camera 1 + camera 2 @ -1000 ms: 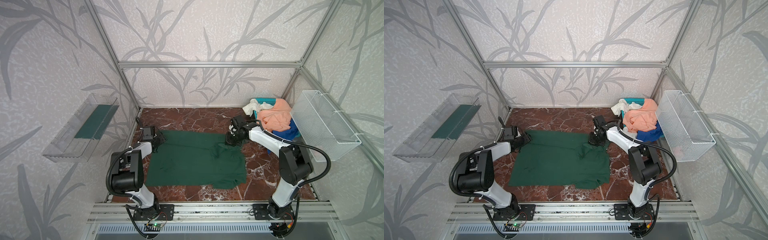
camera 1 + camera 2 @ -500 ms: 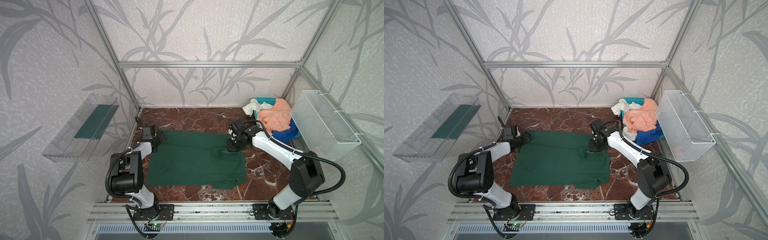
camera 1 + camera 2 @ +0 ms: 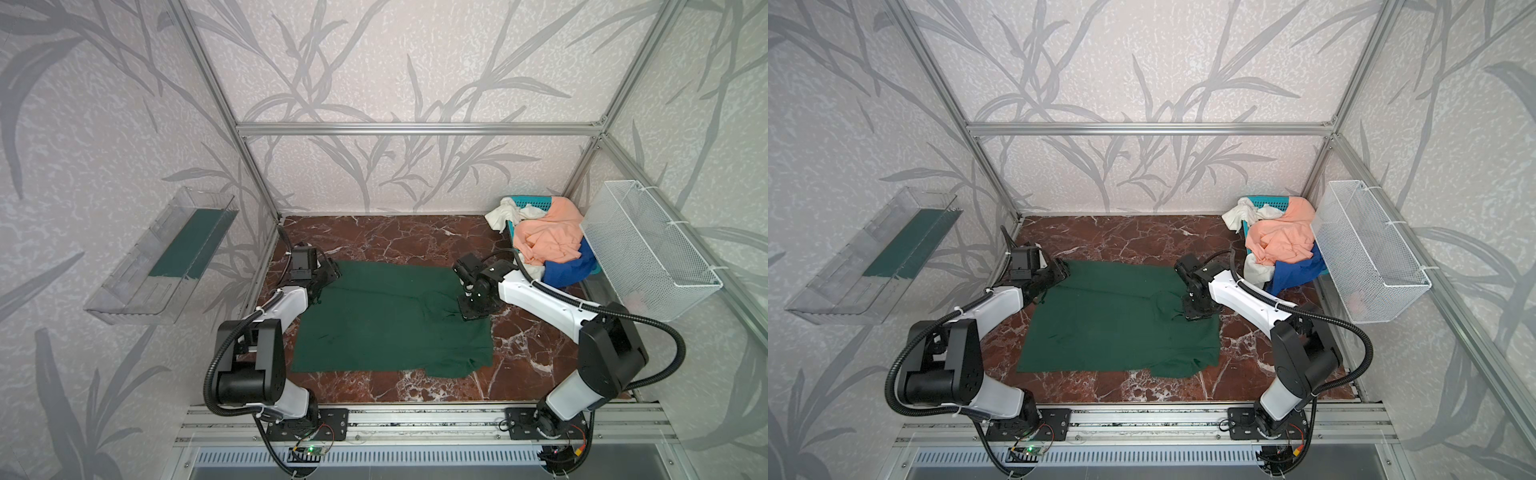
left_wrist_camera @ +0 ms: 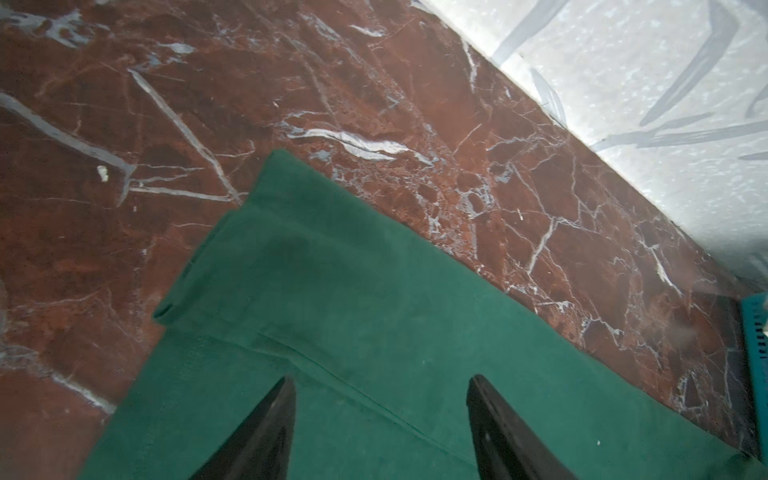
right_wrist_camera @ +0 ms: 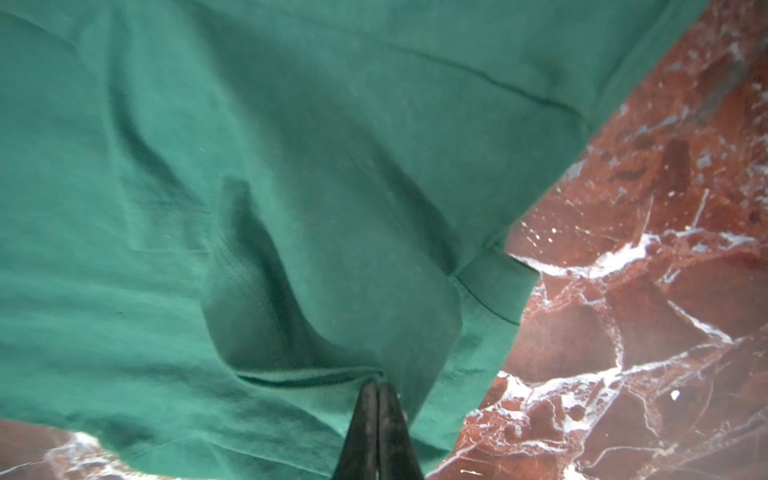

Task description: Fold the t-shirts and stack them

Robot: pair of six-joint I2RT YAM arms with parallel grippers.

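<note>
Since a second ago the right claw (image 3: pixel 468 316) has drawn back from the far right corner of the green shirt (image 3: pixel 382 328) toward the near side, its arm swinging out to the right, while the left arm has kept its place. In the right wrist view the right claw (image 5: pixel 377 392) is pinched tight on a raised fold of the green shirt, near that shirt's right edge. The left claw (image 4: pixel 380 380) stands wide over the shirt's far left corner, with nothing between its fingers. The green shirt lies spread on the red marble worktop (image 3: pixel 395 237). A peach shirt (image 3: pixel 548 241), a blue shirt (image 3: pixel 565 270) and a white shirt (image 3: pixel 505 212) are heaped in the teal basket (image 3: pixel 534 203) at the far right corner, beside the wire basket (image 3: pixel 648 253).
</note>
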